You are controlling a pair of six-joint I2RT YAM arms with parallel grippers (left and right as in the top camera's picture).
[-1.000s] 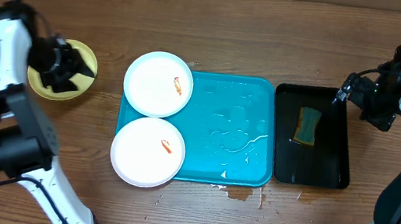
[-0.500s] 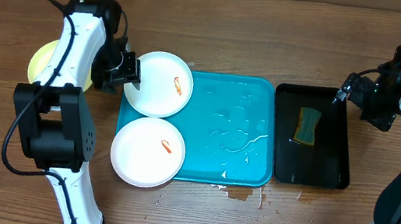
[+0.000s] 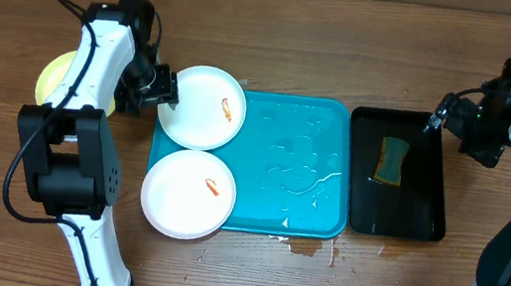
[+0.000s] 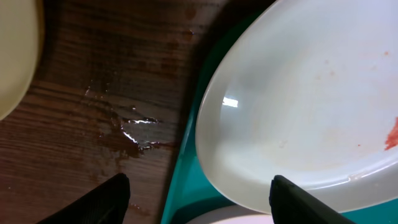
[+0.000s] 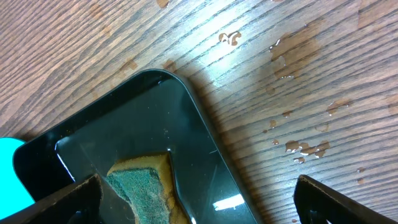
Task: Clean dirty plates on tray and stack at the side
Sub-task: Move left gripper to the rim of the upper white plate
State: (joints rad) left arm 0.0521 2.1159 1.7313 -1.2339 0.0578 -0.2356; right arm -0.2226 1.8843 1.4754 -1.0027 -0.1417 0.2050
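- Left end effector [image 3: 167, 87] spread wide at the left rim of the far white plate [image 3: 200, 107], nothing pinched.
- Far white plate and near white plate [image 3: 186, 193], both red-smeared, on the left end of the blue tray [image 3: 302, 170], mid-bench.
- Yellow plate [image 3: 50, 80] by the bench's left edge.
- Right end effector [image 3: 445, 117] spread too, above the black tray [image 3: 406, 209] with its sponge [image 3: 392, 159].

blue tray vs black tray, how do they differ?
Colour: the blue tray is turquoise, the black tray glossy black.
Size: the blue tray is wider than the black tray.
Load: the blue tray carries a far plate and a near plate, both white with orange-red smears; the black tray holds only a sponge.
Shared: both rectangular, round-cornered, rimmed, flat on the wooden table.
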